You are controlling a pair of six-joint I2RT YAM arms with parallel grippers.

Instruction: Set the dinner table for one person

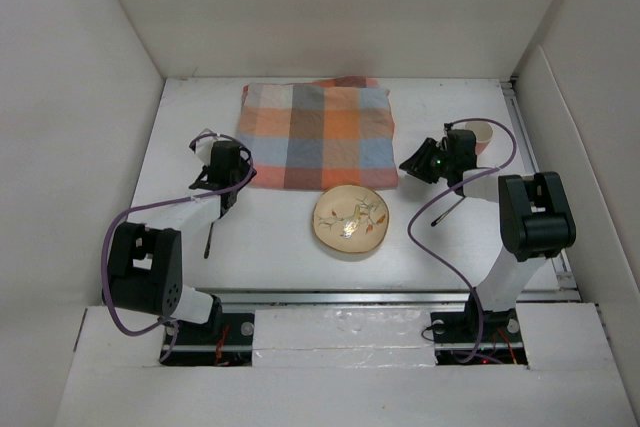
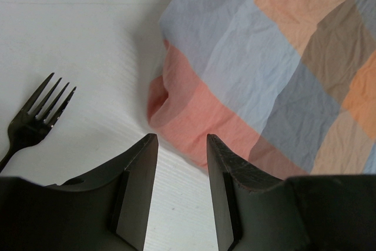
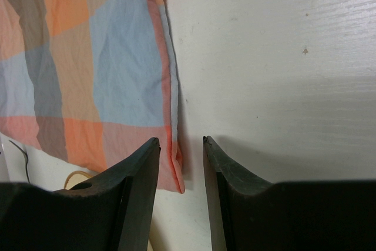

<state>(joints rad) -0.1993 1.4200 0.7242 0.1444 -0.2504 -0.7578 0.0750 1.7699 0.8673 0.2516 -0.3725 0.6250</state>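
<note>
**Desk:** What do you have on the left?

**Operator:** My left gripper (image 1: pixel 236 179) hangs low over the dinner table (image 1: pixel 270 247), jaws spread a little, bare tabletop showing in the gap. The overhead view gives me only a thin dark fork (image 1: pixel 209 239) lying near that arm. My left wrist camera shows its four tines (image 2: pixel 36 116), flat on the white surface (image 2: pixel 82 27), to the left of the fingers (image 2: pixel 144 168). Just ahead of the gripper (image 2: pixel 182 142) is the folded near corner of the checked cloth (image 2: pixel 276 69).

**Desk:** And the middle?

**Operator:** From above, the cloth (image 1: pixel 315 134) lies spread at the far side of the table. A small cream plate (image 1: pixel 351 220) sits just in front of its near edge; its face shows a painted branch pattern. Neither wrist camera shows me that pattern.

**Desk:** The right side?

**Operator:** My right gripper (image 1: pixel 412 166) points at the cloth's right edge. Its wrist view shows the jaws apart, with the hem (image 3: pixel 88 69) running down into the gap (image 3: pixel 181 143) and plain tabletop (image 3: pixel 282 63) to the right. Only the overhead view shows a pale cup (image 1: pixel 481 134), upright beyond that wrist, near the table's right edge. I cannot tell what is inside it.
</note>
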